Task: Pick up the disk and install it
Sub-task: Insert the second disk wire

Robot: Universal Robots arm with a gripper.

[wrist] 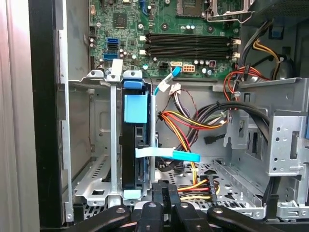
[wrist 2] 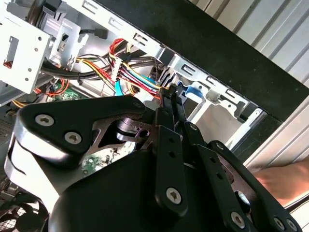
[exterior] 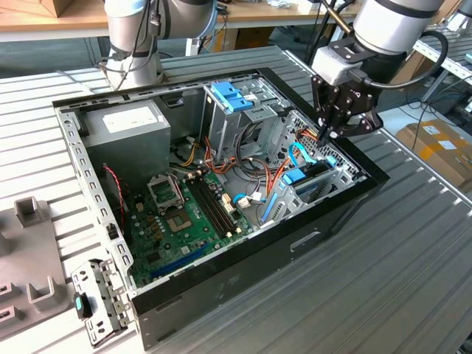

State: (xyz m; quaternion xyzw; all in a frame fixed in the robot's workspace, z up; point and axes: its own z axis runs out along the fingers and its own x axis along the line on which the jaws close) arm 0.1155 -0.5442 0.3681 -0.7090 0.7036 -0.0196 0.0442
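Your gripper (exterior: 330,135) is parked right over the case's (exterior: 221,284) far corner on the exterior view's right, just above the drive cage (exterior: 324,181). In both wrist views the fingers (wrist: 164,203) are nearly together with nothing clearly visible between them, so it's almost closed. The disk (wrist: 135,145) already sits on edge in the cage (wrist: 96,145), blue rails and tab showing in the first wrist view, right below the fingertips. The arm (exterior: 391,26) comes in from the exterior view's upper right, wrist angled down into the case. The motherboard (exterior: 184,221) lies farther in, a blue clip (exterior: 230,96) tops the tall bay. The case sits on a ribbed grey table (exterior: 383,280); a cardboard box (exterior: 435,144) is on the floor beyond.
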